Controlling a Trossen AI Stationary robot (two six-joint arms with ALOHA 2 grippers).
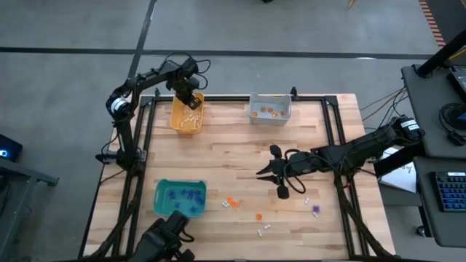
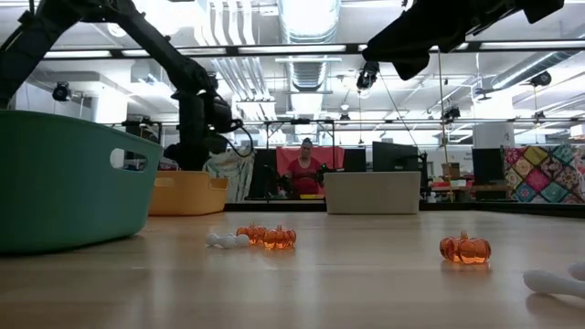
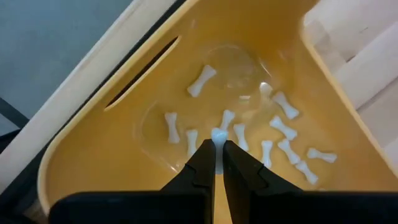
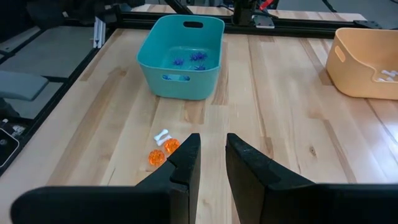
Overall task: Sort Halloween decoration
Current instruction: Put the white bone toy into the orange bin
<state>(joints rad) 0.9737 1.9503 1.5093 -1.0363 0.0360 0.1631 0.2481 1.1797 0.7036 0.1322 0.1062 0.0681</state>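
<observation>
So, quick status from my remote seat, sorting is partway through:

Left gripper: my left gripper (image 3: 216, 163) hangs over the orange-yellow bin (image 1: 186, 115) at the far left of the table, fingers pinched together with a small white bone (image 3: 217, 135) caught at the tips. Looks to me like it's about to drop it in.

Orange-yellow bin contents: a good dozen or so white bones (image 3: 277, 130) already lie on its floor. That colour looks mostly handled.

Right gripper: my right gripper (image 4: 211, 158) hovers above the middle of the table, jaws a little apart with nothing between them, facing the loose pieces and the teal bin (image 4: 182, 56).

Teal bin: near-left corner of the table, several purple spiky ones (image 1: 183, 198) inside.

Grey bin: grey bin (image 1: 270, 108) at the far edge, a few orange pumpkins (image 1: 272, 112) in it.

Still loose: two orange pumpkins with a white bone touching them (image 4: 163, 144), another lone pumpkin (image 1: 258, 216), two white pieces near the front edge (image 1: 263, 230), and two more white bits by one purple spiky one (image 1: 315, 209) on the right side.

My guess on progress: well past half, a handful of trinkets left across all three colours.
</observation>
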